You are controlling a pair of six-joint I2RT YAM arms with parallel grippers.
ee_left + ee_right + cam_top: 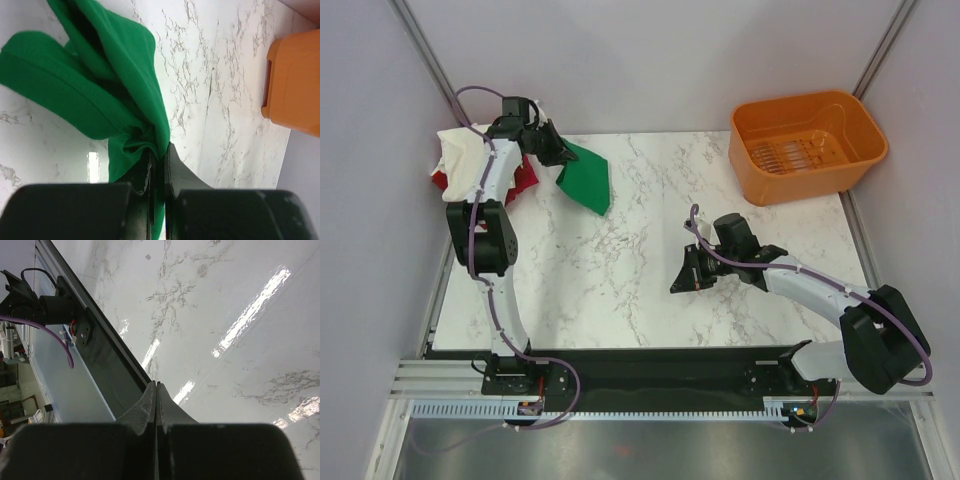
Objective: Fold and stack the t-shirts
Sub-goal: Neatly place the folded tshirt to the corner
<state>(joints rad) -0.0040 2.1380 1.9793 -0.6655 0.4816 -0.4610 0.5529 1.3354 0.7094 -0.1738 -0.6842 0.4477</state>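
Two grippers showed, and only the left gripper [159, 150] carried anything. Its jaws were clamped on a bunched fold of the green t-shirt [588, 180], which spread out from the fingertips over the marble table [620, 270]. I could not tell whether its far edge touched the surface. Just behind that hand, on its outer side, a cream-white shirt [460, 150] lay over a red shirt [444, 182]. The left arm [490, 180] covered part of both, so how they were folded was unclear. The orange basket [807, 145] stood well off to the hand's right at the table's far corner, with its slotted floor showing inside. The right gripper [156, 390] sat low over the marble, well apart from the cloth, fingers pressed flat together. The tee's sleeves and neck were lost in its folds.
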